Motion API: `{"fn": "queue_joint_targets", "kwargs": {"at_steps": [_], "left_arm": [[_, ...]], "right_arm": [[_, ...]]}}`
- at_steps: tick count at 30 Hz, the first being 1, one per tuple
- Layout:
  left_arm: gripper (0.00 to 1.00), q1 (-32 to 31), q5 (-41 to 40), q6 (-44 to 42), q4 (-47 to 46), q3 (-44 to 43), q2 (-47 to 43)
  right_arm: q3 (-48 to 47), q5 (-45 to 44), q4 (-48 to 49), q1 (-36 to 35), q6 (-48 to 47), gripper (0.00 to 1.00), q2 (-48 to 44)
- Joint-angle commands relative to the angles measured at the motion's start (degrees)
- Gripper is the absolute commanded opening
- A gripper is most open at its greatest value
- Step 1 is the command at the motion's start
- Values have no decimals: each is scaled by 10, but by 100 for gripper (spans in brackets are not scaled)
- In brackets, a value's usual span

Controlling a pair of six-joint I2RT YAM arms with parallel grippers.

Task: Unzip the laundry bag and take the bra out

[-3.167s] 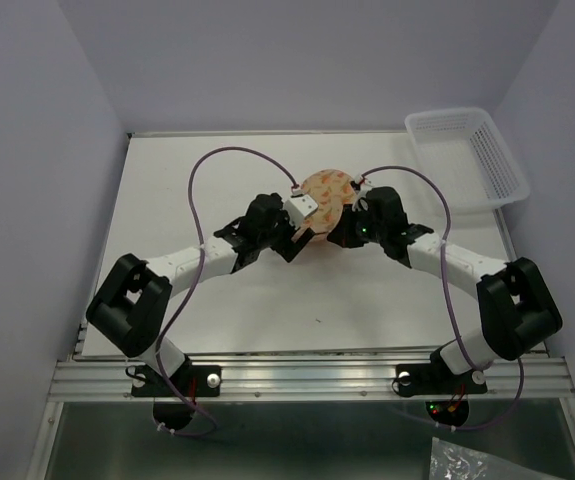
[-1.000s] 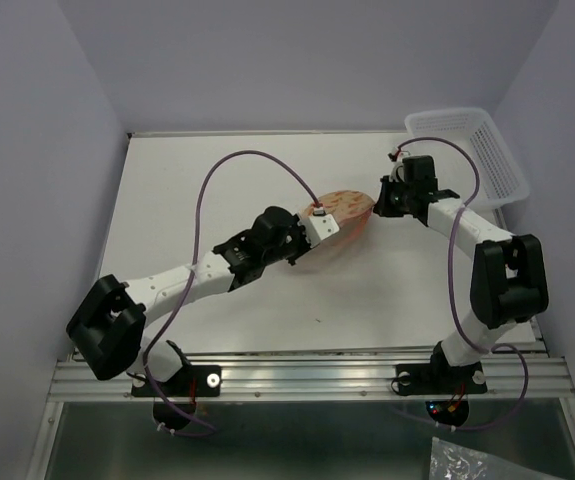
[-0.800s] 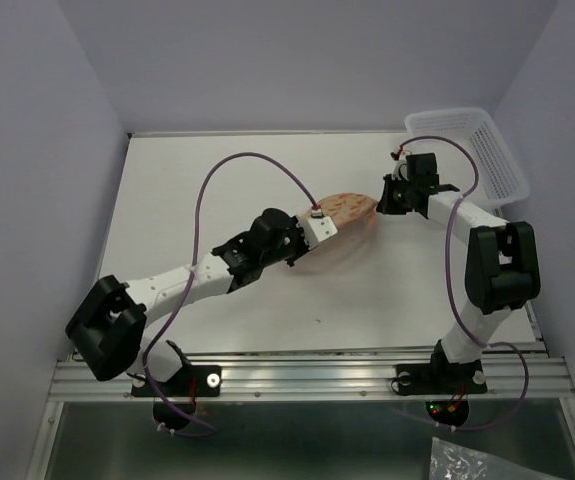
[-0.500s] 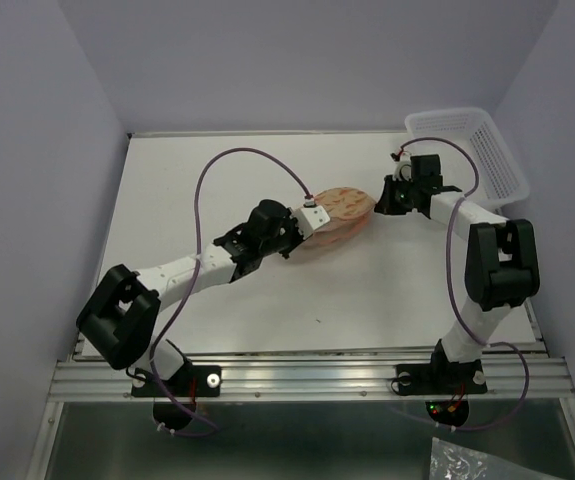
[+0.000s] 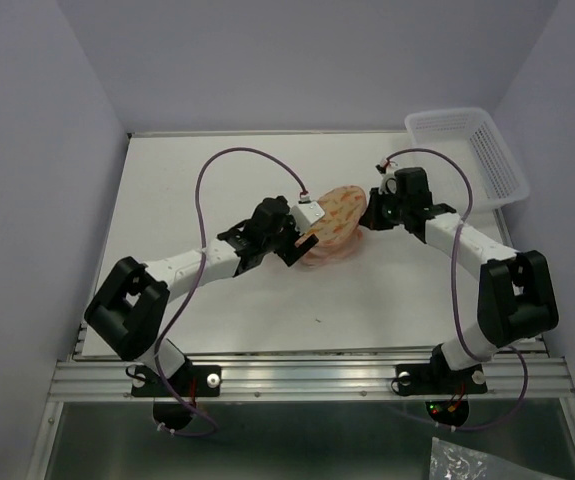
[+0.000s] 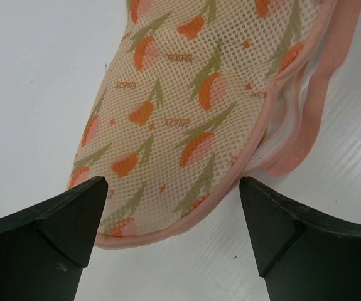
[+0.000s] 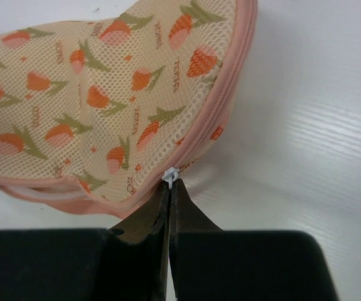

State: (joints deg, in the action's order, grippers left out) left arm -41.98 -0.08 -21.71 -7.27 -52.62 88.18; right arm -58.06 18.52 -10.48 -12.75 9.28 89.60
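Top view: laundry bag (image 5: 332, 215) on tabletop (image 5: 217, 180) mid, nearer far edge, btwn both arms, left wrist: left jaws spread wide, straddling bag's rounded end, right wrist: right jaws clenched on white zip pull (image 7: 169, 174) at pink trim.

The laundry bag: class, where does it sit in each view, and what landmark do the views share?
Top external: laundry bag near the centre.
Left wrist: fills the upper centre.
Right wrist: upper left, zip pull in the right hand.
Shared landmark: its orange print.
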Motion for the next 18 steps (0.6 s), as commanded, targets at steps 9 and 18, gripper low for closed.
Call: {"fn": "queue_joint_targets", "kwargs": {"at_steps": [9, 18], "left_arm": [[99, -57, 55, 25, -10, -6, -95], [99, -80, 25, 24, -28, -53, -32]], "right_arm": [[17, -55, 13, -100, 152, 1, -79], [21, -3, 25, -106, 177, 1, -106]]}}
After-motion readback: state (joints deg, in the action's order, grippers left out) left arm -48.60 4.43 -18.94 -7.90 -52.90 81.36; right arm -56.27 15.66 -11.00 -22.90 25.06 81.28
